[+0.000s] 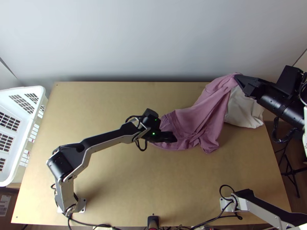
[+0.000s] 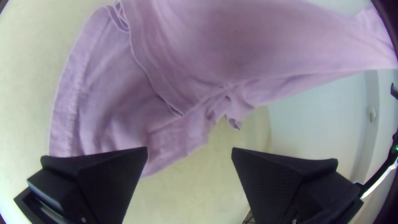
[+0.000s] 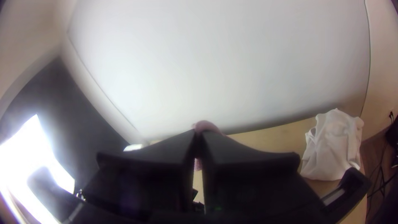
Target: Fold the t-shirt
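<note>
The pink t-shirt (image 1: 195, 119) lies bunched on the middle of the table, one end pulled up toward the back right. My right gripper (image 1: 237, 78) holds that raised end; in the right wrist view the same gripper (image 3: 199, 135) is closed on a bit of pink cloth. My left gripper (image 1: 174, 137) is over the shirt's lower left part. In the left wrist view my left gripper (image 2: 189, 151) has its fingers wide apart, with the t-shirt (image 2: 116, 95) beyond them and no cloth pinched between.
A white cloth (image 1: 243, 109) lies bunched at the table's back right, partly behind the raised shirt. A white basket (image 1: 38, 92) stands at the left edge. Bare wood (image 1: 172, 184) shows on the table's near part.
</note>
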Available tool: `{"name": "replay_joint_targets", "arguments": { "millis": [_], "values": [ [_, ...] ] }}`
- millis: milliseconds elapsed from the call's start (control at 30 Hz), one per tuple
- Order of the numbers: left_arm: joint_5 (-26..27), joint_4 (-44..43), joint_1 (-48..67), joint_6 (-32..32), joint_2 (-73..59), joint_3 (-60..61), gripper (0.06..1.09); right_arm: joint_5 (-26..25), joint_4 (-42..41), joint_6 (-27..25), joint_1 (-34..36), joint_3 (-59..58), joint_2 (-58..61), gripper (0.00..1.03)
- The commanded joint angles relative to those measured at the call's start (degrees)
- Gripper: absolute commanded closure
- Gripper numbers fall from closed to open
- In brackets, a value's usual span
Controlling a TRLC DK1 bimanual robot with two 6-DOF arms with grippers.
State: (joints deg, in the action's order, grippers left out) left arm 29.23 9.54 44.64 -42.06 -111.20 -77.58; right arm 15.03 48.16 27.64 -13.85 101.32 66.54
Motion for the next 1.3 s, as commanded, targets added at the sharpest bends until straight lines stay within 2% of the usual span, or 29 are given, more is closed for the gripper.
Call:
{"name": "replay_joint_targets", "arguments": {
  "millis": [0,133,1067,1200,1233,1267],
  "values": [
    [-2.0,-0.5,0.2,-1.6,-5.9,-6.4,0.10,0.0,0.0,0.0,0.4,-1.2,-1.2,1.00],
    [-4.3,-0.5,0.4,-2.3,-7.6,-9.6,0.10,0.0,0.0,0.0,0.5,-2.5,-2.1,1.00],
    [-5.7,-0.7,2.6,-4.3,-13.7,-15.8,0.10,0.0,-0.9,-0.5,0.5,-4.4,-2.9,1.00],
    [-4.6,-0.6,3.3,-3.2,-13.9,-15.1,0.20,0.0,-0.9,-0.6,0.6,-4.8,-2.9,1.00],
    [-4.6,-0.6,4.4,-1.4,-13.3,-14.0,0.31,0.0,-1.1,-0.7,0.5,-4.8,-2.9,1.00],
    [-4.6,-0.5,4.7,-1.0,-13.0,-13.6,0.37,0.0,-1.1,-0.7,0.5,-4.8,-2.8,1.00]
  ]
}}
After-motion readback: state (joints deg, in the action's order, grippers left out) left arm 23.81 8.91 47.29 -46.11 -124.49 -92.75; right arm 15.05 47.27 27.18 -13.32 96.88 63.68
